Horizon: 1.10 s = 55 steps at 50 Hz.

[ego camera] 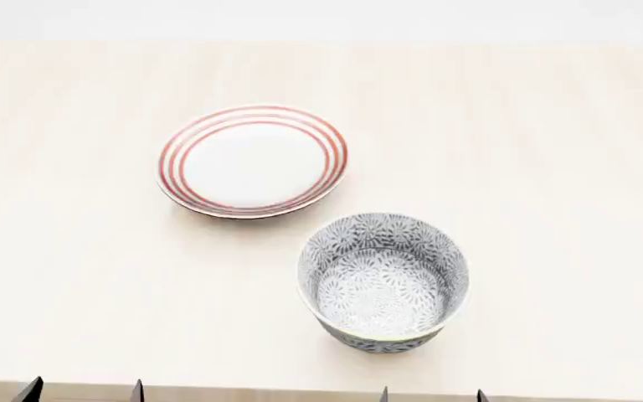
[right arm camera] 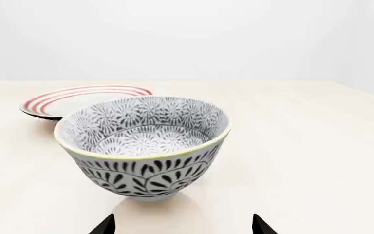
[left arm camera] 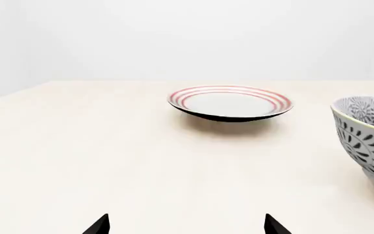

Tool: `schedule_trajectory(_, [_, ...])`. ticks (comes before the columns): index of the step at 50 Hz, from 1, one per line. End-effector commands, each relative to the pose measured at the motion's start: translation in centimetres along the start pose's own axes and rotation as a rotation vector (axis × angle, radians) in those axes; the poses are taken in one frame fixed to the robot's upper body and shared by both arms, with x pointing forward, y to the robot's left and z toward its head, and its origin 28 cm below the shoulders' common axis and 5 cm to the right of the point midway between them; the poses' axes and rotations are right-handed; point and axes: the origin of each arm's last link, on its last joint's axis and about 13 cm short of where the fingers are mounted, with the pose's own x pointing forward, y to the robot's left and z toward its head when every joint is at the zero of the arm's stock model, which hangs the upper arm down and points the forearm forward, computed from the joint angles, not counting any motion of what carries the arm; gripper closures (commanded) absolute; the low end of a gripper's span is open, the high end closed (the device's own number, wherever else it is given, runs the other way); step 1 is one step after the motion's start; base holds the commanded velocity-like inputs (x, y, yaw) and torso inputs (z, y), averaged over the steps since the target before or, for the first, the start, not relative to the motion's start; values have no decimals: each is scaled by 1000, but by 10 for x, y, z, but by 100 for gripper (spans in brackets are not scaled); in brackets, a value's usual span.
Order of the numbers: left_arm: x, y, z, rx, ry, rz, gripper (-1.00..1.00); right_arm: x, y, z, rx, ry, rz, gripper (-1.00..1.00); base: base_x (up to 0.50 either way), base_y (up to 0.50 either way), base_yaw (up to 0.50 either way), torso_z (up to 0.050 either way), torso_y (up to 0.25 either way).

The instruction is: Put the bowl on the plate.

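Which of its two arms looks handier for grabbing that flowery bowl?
Probably the right. Its open gripper faces the grey-blue floral ceramic bowl head-on and close, while from the left gripper the bowl sits off to the side, with the red-ringed white plate ahead instead.

Bare simulated tabletop scene: pale wood table point(ego camera: 545, 151), blank white backdrop, tableware only

bowl point(ego camera: 383, 283) upright, apart from plate point(ego camera: 254, 159) | table point(ego camera: 545, 151) bare around both | bowl top unobstructed
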Motion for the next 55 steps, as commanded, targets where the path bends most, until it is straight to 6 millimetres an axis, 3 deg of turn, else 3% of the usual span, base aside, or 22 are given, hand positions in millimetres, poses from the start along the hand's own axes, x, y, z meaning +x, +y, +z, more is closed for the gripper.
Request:
schedule_trajectory(1, [1,0,1,9,-19,-8,-100,2,-1,1,-20,18,-23,-100,0,0,0,0,0])
schedule_trajectory(4, [4,1,6,10,-10,9,-100,3,-3,4,20,11,-20,-100,0,0,0,0,0])
schedule_trajectory(10, [0,15,62,16,-167,89,-100,-11,-20,61,62,-186,-112,-100,0,0,0,0,0])
schedule_trajectory(14, [-22,30,92,17,-285,108,-100,-38,-36,86,66,-276,-206,-100,0,0,0,0,0])
schedule_trajectory(18, [-38,37,109,54,-356,147,-100,-56,-42,100,78,-352,-249,-100,0,0,0,0,0])
schedule_trajectory(34, [-40,34,111,89,-385,136,-100,-57,-47,100,28,-371,-256,-100,132,1,0,0,0])
schedule_trajectory(45, [-45,38,112,83,-387,159,-100,-60,-43,99,-13,-379,-256,-100,1,499,0,0,0])
schedule_trajectory(55, [-49,39,117,80,-406,162,-100,-65,-49,104,50,-382,-298,-100,150,0,0,0,0])
